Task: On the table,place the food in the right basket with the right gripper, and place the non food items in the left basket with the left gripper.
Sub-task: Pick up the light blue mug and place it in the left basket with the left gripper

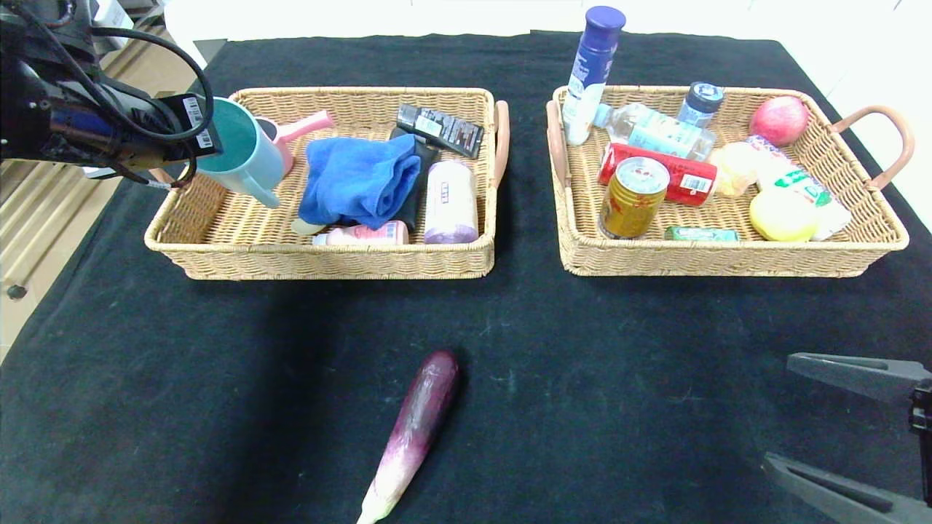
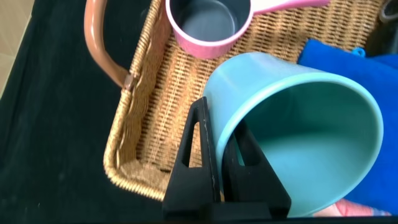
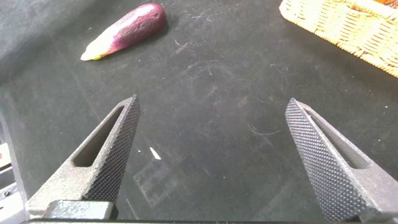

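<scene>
My left gripper point(image 1: 191, 145) is shut on the rim of a teal cup point(image 1: 244, 153), one finger inside and one outside, and holds it tilted over the left end of the left basket point(image 1: 328, 266). In the left wrist view the cup point(image 2: 298, 130) fills the frame above the basket's wicker floor point(image 2: 155, 106). A purple eggplant point(image 1: 415, 429) lies on the black table in front of the baskets; it also shows in the right wrist view point(image 3: 127, 30). My right gripper point(image 1: 783, 411) is open and empty near the table's front right, apart from the eggplant. The right basket point(image 1: 728, 262) holds food.
The left basket holds a pink ladle-like cup point(image 1: 291, 135), a blue cloth point(image 1: 360, 178), a dark packet point(image 1: 440, 129) and small bottles. The right basket holds a gold can point(image 1: 632, 196), a red can, bottles, an apple point(image 1: 778, 120) and yellow items.
</scene>
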Robot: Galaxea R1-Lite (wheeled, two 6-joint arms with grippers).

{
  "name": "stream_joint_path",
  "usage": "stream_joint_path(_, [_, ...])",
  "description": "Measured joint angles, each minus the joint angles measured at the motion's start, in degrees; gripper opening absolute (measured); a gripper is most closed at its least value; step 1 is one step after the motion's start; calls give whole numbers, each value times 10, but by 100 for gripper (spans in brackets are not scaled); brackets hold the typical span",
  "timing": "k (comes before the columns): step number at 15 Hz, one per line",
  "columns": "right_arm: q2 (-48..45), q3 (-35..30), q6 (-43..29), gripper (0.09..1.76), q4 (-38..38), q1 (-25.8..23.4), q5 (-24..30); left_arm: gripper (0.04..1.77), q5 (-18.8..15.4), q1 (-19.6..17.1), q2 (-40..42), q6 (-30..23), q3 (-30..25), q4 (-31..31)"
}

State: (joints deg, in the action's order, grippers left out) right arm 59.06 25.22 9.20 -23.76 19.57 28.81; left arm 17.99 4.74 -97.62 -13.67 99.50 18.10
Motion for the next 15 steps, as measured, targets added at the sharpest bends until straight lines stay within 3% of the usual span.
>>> stream_joint_path(6, [1,0,0,171,0,0,0,18,1,1,-22,2,-4,-28])
stream_joint_path(10, [1,1,0,171,0,0,0,80,0,2,-28,0,-4,-29])
stream_joint_path(15, [1,2,0,171,-1,-4,0,123,0,2,-27,1,-10,-25])
